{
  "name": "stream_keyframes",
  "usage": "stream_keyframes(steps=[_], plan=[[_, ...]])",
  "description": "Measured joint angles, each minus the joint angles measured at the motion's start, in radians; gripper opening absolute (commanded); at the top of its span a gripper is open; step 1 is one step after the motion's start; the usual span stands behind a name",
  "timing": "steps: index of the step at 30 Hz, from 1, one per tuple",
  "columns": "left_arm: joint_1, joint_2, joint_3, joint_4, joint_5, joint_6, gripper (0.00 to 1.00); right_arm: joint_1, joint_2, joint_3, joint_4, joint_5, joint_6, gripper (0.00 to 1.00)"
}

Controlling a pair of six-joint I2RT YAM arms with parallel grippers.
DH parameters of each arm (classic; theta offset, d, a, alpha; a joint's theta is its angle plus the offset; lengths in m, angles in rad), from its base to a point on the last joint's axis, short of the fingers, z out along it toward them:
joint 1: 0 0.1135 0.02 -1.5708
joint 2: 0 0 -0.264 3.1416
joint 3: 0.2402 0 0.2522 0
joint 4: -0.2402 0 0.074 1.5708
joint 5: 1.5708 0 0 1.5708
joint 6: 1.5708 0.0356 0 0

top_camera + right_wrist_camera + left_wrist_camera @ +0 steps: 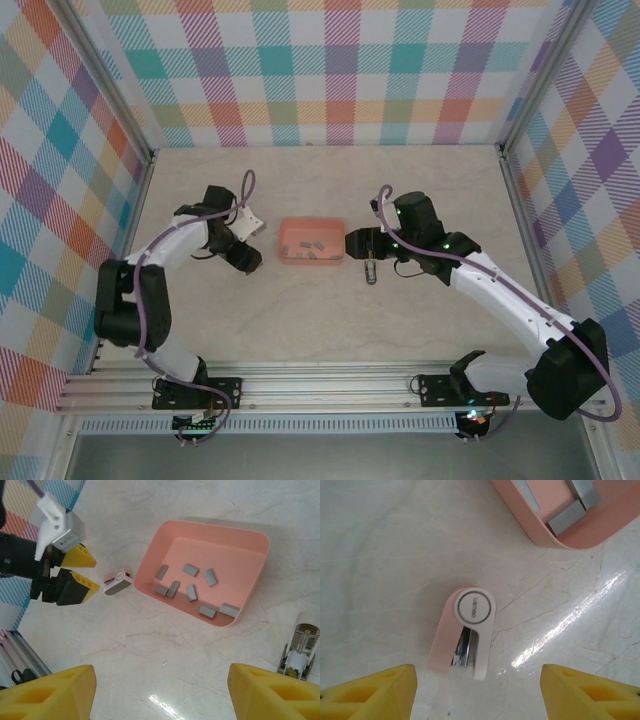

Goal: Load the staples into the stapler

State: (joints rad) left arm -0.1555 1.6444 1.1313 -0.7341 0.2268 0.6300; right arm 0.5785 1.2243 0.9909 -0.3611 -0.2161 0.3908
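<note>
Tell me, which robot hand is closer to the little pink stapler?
Left. The left gripper is just beside the little pink stapler, not touching it; the right gripper is across the pink tray.

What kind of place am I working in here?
Probably a lab test cell built for robot trials, not an office: plaid-printed walls box in a marble-look tabletop, and bare aluminium rails run along its near edge.

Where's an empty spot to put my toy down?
Free: the wide bare table behind the pink tray, toward the back wall, and the strip in front of it. Crowded: beside the tray, where the left gripper, stapler and right gripper sit.
</note>
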Motion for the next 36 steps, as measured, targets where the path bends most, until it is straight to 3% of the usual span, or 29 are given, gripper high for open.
stream_keyframes(steps=[9,12,19,33,36], plan=[[0.000,0.107,0.044,-0.035,-0.027,0.074,0.66,0.006,-0.014,0.000,-0.025,0.052,-0.027,0.70],[0.000,0.121,0.044,-0.034,-0.045,0.080,0.60,0.006,-0.018,0.000,-0.025,0.058,-0.034,0.69],[0.000,0.161,0.044,-0.023,-0.090,0.093,0.58,0.006,-0.018,0.000,-0.025,0.068,-0.035,0.69],[0.000,0.173,0.042,-0.016,-0.116,0.105,0.33,0.006,-0.018,0.000,-0.025,0.067,-0.037,0.68],[0.000,0.170,0.042,-0.016,-0.114,0.116,0.31,0.006,-0.019,0.000,-0.025,0.067,-0.037,0.68]])
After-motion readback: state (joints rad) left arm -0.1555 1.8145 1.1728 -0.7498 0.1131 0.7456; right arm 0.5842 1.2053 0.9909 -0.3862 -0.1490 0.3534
